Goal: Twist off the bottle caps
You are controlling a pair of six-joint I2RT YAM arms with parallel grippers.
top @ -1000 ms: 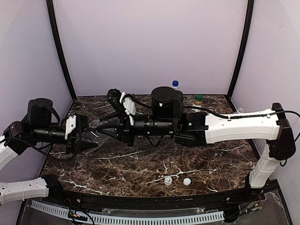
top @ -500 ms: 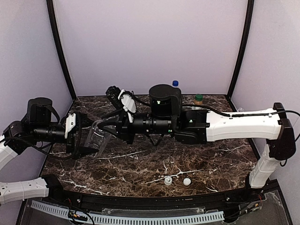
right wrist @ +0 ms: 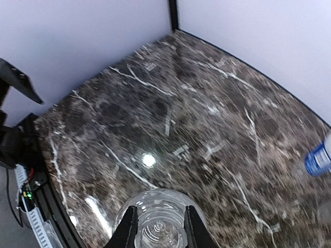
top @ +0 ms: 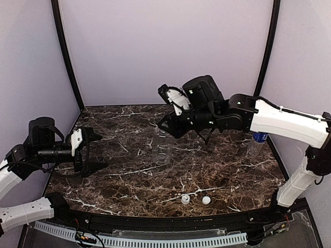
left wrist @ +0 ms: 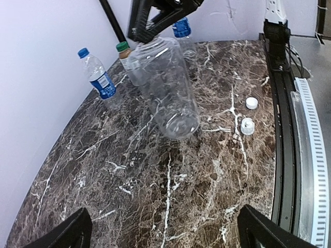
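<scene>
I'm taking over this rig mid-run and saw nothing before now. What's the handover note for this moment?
Claws: the left claw is open and empty, well above the left of the table. The right claw is shut on the neck of the plain bottle, mid-table.
Done: two white caps lie loose near the front edge, and the plain bottle looks uncapped.
Left: the green-capped bottle and blue-capped bottle stand capped at the back edge.
Unclear: the top of the blue-label bottle at the right.

arms (top: 289, 121): white shells, black joints | cables (top: 49, 171): black | led (top: 190, 92): green, perhaps
</scene>
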